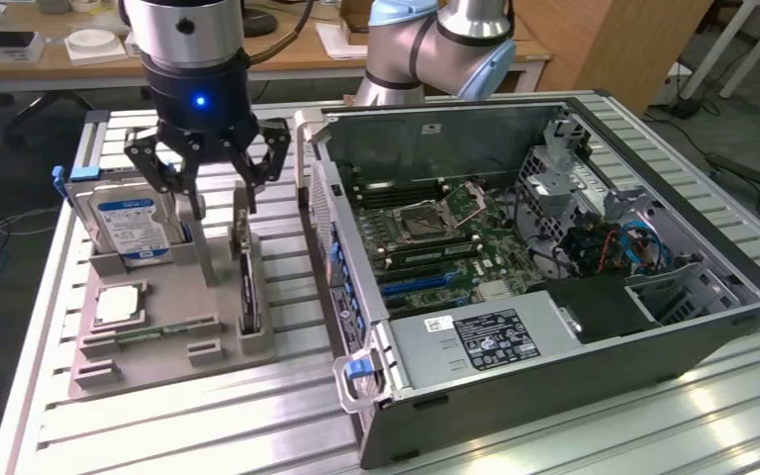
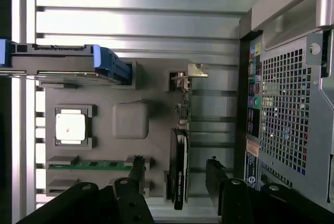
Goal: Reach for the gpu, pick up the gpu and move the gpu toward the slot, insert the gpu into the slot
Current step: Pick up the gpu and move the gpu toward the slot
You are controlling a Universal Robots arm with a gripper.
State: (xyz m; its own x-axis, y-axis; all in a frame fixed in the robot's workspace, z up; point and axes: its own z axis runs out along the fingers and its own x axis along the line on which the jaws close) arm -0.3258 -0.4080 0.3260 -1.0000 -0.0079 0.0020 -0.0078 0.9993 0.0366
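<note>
Counter (image 1: 155, 435) slats are noted nearest, carrying a grey tray (image 1: 142, 366). On the tray, a memory stick (image 1: 155, 329) is stood on edge and a processor chip (image 1: 116, 305) is laid flat. Beyond them the gpu (image 1: 245, 269) is stood on edge in its holder, untouched, just beside the opened computer case (image 1: 552, 396). The claw (image 1: 222, 206) is held released above the card, lined up to straddle it, with nothing grasped. For a sound reach, it is judged that the descent should be kept straight, the thin card centred between the fingers, and the hard drive (image 1: 130, 226) avoided.
</note>
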